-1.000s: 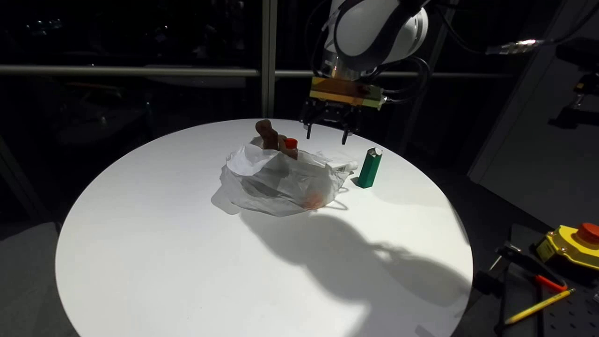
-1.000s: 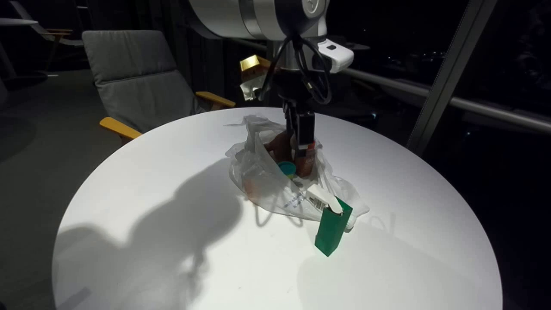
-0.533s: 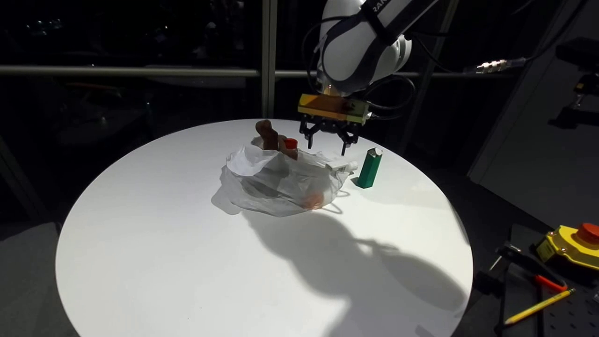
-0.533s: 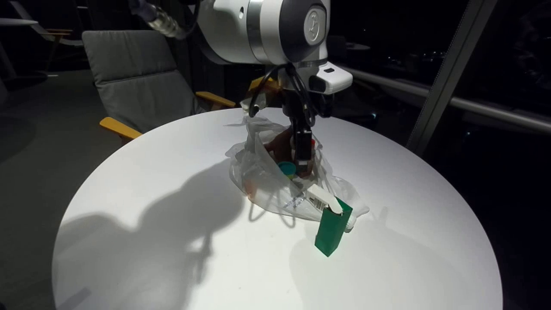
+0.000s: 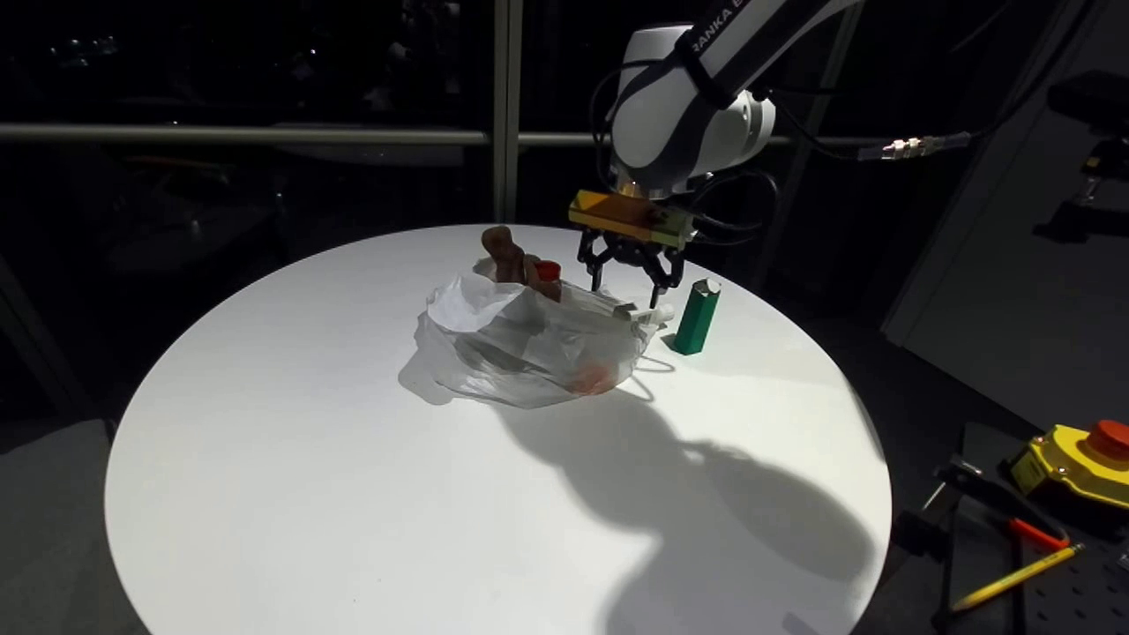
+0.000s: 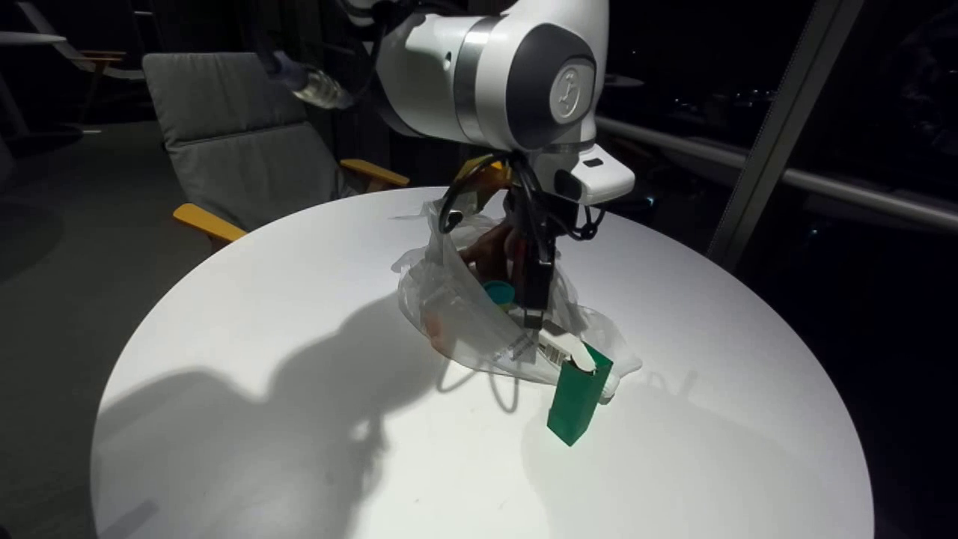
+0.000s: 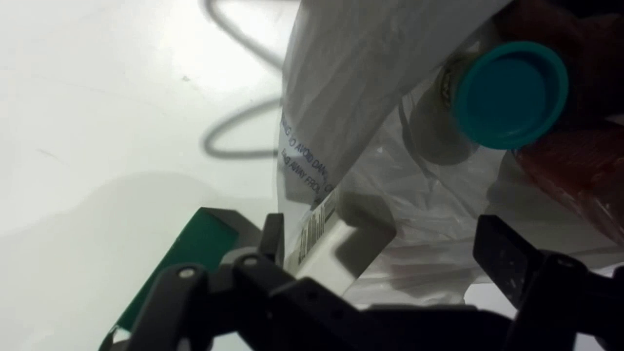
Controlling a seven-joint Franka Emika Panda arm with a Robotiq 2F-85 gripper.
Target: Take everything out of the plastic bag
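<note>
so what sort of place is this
Probably a lounge or office corner at night, borrowed for robot work. A grey cushioned armchair and large dark windows suggest the lounge; the yellow box with a red button suggests the robot work.

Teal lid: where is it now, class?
The teal lid is inside the plastic bag: upper right in the wrist view, above and left of the red-brown jar, and just below the brown plush toy in an exterior view.

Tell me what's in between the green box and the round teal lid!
The white box with the barcode and a bit of the plastic bag lie between the green box and the teal lid, as an exterior view shows.
</note>
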